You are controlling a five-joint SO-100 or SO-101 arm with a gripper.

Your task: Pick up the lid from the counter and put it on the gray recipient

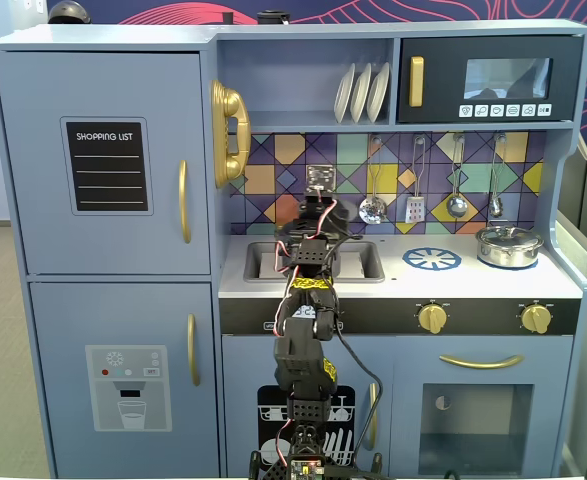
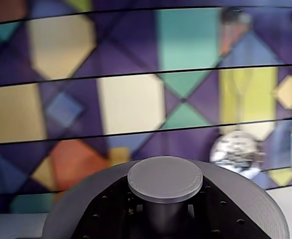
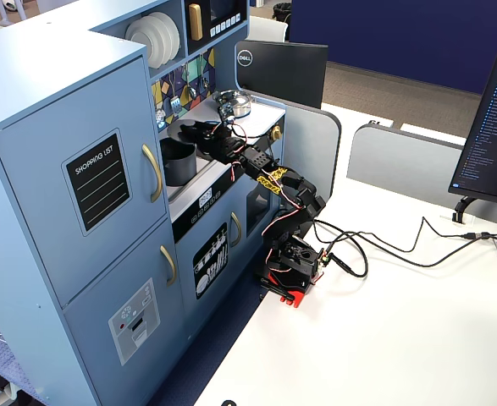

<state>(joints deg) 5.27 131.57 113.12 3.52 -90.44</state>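
A robot arm holds the dark-gray lid (image 2: 165,209) above the toy kitchen counter (image 1: 563,283), the gripper (image 3: 199,132) closed on its small center knob, which fills the bottom of the wrist view. In a fixed view from the side, the lid (image 3: 186,129) hangs just above the gray pot (image 3: 179,161), which stands by the sink. The lid looks slightly tilted and perhaps not centered; lowered that way, one edge could catch the rim and leave it cocked or sliding off. The shiny silver pot (image 1: 509,245) sits well apart on the counter's right.
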